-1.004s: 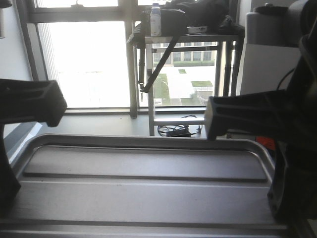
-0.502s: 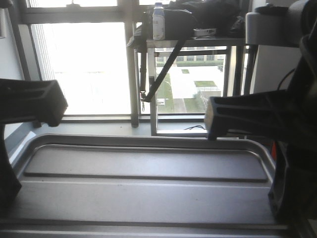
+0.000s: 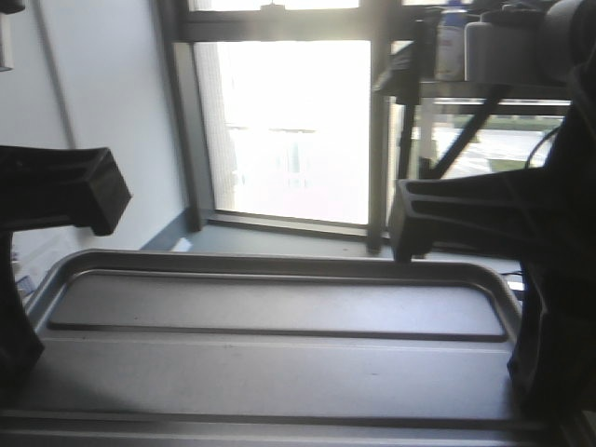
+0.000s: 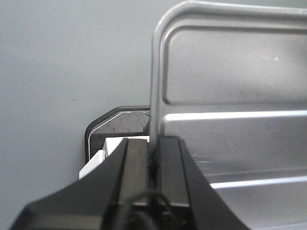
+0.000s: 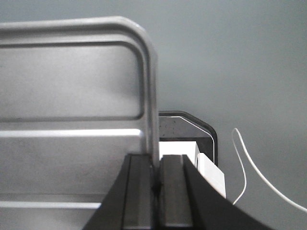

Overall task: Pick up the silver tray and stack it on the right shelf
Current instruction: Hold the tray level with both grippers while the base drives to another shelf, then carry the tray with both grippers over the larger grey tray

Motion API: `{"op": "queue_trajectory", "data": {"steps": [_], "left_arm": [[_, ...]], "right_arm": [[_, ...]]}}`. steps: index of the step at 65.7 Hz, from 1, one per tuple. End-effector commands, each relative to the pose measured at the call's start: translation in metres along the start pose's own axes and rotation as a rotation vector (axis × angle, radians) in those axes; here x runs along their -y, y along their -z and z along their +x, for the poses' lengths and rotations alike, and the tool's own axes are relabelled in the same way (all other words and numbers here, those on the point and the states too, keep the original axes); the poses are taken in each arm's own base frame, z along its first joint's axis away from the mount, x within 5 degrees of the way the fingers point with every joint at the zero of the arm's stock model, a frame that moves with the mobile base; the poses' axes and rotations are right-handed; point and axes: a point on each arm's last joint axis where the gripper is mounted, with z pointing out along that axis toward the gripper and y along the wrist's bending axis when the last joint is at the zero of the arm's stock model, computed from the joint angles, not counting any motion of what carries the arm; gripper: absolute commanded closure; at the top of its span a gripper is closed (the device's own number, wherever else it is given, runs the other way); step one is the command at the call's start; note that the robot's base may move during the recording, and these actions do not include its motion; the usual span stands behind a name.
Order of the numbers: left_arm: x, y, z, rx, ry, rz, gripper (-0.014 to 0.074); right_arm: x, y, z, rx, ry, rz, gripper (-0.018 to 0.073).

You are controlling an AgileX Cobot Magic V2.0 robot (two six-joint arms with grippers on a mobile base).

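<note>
The left gripper and right gripper are clamping the tray by its opposite short rims, carrying it level between them. The window and bottle are sliding rightward across the front view, so the base is probably turning. The shelf is not showing; the carry is likely still under way.

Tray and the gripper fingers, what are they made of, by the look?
The silver tray: likely aluminium sheet, satin finish; bright streaks along its ribs and rolled rim. The left gripper and right gripper fingers: matte black, probably plastic or rubber-faced; no glints, moulded-looking edges.
</note>
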Motion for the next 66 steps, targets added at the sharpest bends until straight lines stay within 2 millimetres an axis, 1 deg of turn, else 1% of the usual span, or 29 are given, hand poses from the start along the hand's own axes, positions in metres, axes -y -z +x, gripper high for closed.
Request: {"op": "queue_trajectory", "data": {"steps": [1, 20, 66], "left_arm": [[-0.002, 0.01, -0.002, 0.026, -0.016, -0.013, 0.0689], [-0.002, 0.01, -0.002, 0.026, -0.016, -0.013, 0.0689], [-0.002, 0.01, -0.002, 0.026, -0.016, -0.013, 0.0689]], "right_arm": [[0.002, 0.01, -0.006, 0.045, 0.016, 0.005, 0.0499], [0.004, 0.01, -0.006, 0.039, 0.016, 0.023, 0.0499], [0.018, 0.011, 0.0, -0.021, 0.012, 0.184, 0.0499]]}}
